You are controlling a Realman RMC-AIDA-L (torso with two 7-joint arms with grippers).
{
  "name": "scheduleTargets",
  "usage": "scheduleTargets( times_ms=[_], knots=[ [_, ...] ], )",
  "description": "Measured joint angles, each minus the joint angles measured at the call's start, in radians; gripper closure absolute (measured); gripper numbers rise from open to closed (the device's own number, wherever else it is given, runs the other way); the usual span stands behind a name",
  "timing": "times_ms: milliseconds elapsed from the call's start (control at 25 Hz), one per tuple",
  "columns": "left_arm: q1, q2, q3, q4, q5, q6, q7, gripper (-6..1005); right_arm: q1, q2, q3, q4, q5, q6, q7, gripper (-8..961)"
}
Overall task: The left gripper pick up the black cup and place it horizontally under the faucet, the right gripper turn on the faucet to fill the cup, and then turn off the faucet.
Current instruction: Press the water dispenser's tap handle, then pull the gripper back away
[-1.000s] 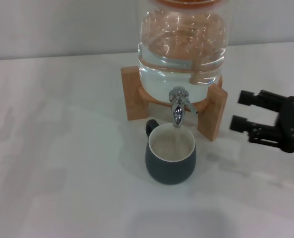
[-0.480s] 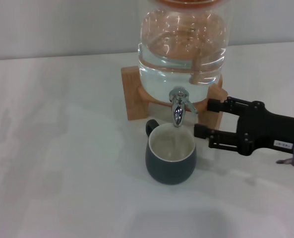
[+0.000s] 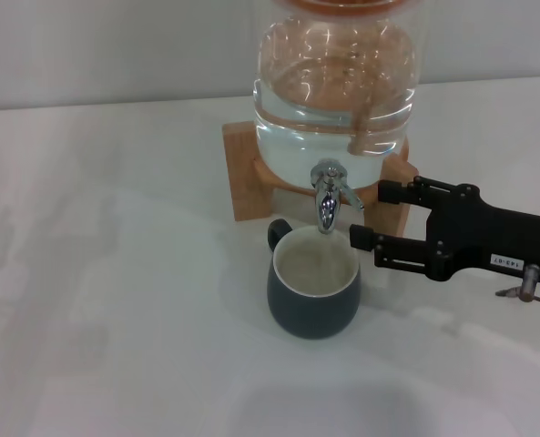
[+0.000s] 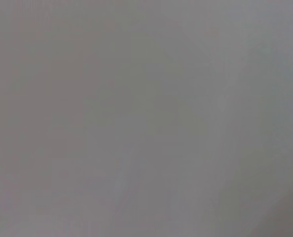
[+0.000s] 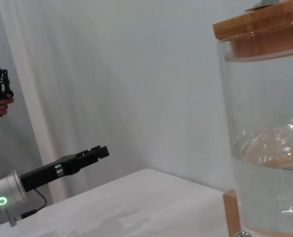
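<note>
Cup placement looks done: the black cup stands upright on the white table just in front of the faucet, its mouth under the spout. Turning the tap on seems to be the step in hand. Beside the faucet, the right gripper reaches in level, fingers spread apart and empty, near the lever; next it must close on that lever. Far from the faucet, the left gripper hangs parked, fingers partly open.

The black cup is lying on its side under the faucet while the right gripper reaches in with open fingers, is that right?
Not quite: the head view shows the black cup standing upright under the faucet. The right gripper does reach in with open fingers.
</note>
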Motion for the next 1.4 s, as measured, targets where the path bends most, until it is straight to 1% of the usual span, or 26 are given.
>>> scheduleTargets(
  times_ms=[280,600,840,1120,1400],
  knots=[
    [0.005,-0.001,0.002,-0.002,0.0,-0.014,-0.002,402,0.0,0.0,-0.006,-0.01,-0.001,-0.031,0.013,186],
    [0.005,-0.002,0.006,-0.002,0.0,-0.016,-0.002,402,-0.005,0.0,-0.027,-0.074,-0.049,-0.08,0.058,186],
    [0.005,-0.005,0.008,-0.004,0.0,-0.016,-0.003,402,-0.006,0.0,-0.028,-0.078,-0.059,-0.093,0.067,186],
    [0.007,-0.006,0.008,-0.014,0.0,-0.022,-0.005,403,-0.009,0.0,-0.017,-0.071,-0.065,-0.113,0.065,186],
    [0.008,-0.007,0.008,-0.017,0.0,-0.033,-0.006,403,-0.016,0.001,0.025,-0.068,-0.065,-0.101,0.058,186]
  ],
)
